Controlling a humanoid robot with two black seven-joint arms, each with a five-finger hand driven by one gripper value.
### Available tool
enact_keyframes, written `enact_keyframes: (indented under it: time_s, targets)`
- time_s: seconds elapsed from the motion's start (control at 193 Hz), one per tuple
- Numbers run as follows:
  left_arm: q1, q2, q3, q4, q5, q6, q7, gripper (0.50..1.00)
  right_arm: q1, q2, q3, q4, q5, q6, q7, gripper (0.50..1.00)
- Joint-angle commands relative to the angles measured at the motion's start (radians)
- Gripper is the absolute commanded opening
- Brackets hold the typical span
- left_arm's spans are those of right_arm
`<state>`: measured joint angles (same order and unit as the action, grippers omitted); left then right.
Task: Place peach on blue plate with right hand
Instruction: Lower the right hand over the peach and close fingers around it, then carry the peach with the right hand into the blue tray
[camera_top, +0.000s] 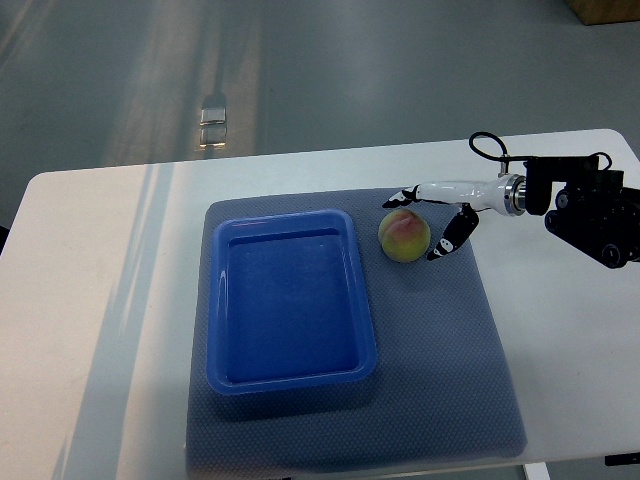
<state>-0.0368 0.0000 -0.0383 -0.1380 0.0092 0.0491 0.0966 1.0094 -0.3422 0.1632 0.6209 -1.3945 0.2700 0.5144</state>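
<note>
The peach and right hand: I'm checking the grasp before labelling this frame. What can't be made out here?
- Top view: whether the right hand touches the peach; the fingers are too small to judge contact.
- The peach's underside, hidden by its own body.
- The right arm, cut off by the right edge.
- The left hand is out of view.
- The blue plate shows fully, nothing in it.

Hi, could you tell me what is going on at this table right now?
The robot's right hand reaches in from the right, its open fingers around a round yellow-pink peach lying on the grey mat. The rectangular blue plastic plate beside it holds nothing. The peach is not lifted yet.
</note>
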Motion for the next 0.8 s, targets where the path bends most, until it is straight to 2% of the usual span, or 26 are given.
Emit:
enact_keyframes:
  time_s: [0.0, 0.078, 0.234, 0.332, 0.426, 0.477, 0.483, 0.794]
  targets:
    - [0.0, 0.0, 0.0, 0.0, 0.0, 0.0, 0.0, 1.0, 0.0, 0.02, 0.001, -0.013, 0.0, 0.0, 0.001, 0.901]
    - [0.0, 0.0, 0.0, 0.0, 0.0, 0.0, 0.0, 1.0, 0.0, 0.022, 0.001, -0.013, 0.0, 0.0, 0.001, 0.899]
    - [0.002, 0.0, 0.0, 0.0, 0.0, 0.0, 0.0, 1.0, 0.002, 0.037, -0.001, -0.015, 0.0, 0.0, 0.001, 0.862]
    - [0.002, 0.0, 0.0, 0.0, 0.0, 0.0, 0.0, 1.0, 0.002, 0.045, -0.002, -0.018, 0.0, -0.002, 0.001, 0.785]
    - [0.002, 0.0, 0.0, 0.0, 0.0, 0.0, 0.0, 1.0, 0.003, 0.045, -0.002, -0.018, 0.0, -0.011, 0.001, 0.678]
    - [0.002, 0.0, 0.0, 0.0, 0.0, 0.0, 0.0, 1.0, 0.003, 0.045, -0.002, -0.018, 0.0, -0.011, 0.001, 0.678]
    - [0.002, 0.0, 0.0, 0.0, 0.0, 0.0, 0.0, 1.0, 0.014, 0.045, -0.002, -0.02, 0.0, -0.02, 0.001, 0.658]
    - [0.002, 0.0, 0.0, 0.0, 0.0, 0.0, 0.0, 1.0, 0.11, 0.048, 0.009, -0.012, 0.022, -0.014, 0.003, 0.656]
